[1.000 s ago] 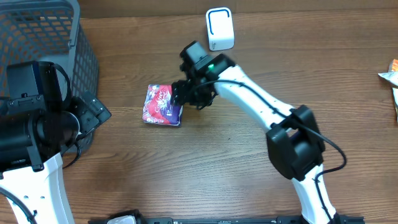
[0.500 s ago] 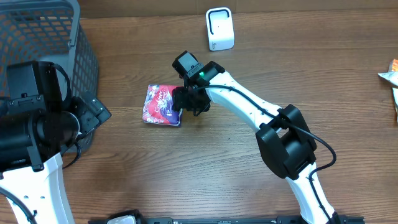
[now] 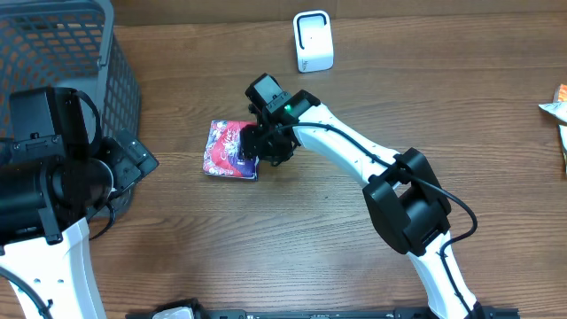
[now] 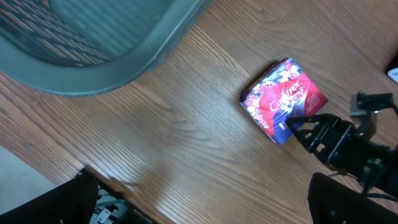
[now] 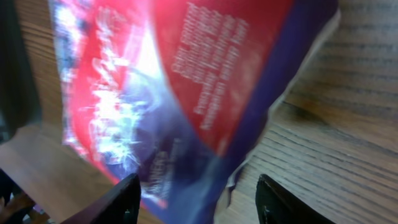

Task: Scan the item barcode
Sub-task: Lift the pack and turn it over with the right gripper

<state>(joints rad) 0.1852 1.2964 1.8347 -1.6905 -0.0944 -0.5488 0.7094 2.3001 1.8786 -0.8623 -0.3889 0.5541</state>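
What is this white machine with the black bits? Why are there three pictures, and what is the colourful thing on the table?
These are two robot arms at a wooden table. One picture looks down from above. The other two come from small cameras on each arm's wrist, so they look closer and tilted. On the table are a red-and-purple packet, a grey basket and a small white scanner. The right claw sits open around the packet's edge and, as far as I can see, is not squeezing it yet. The left claw is wide open beside the basket and holds nothing.
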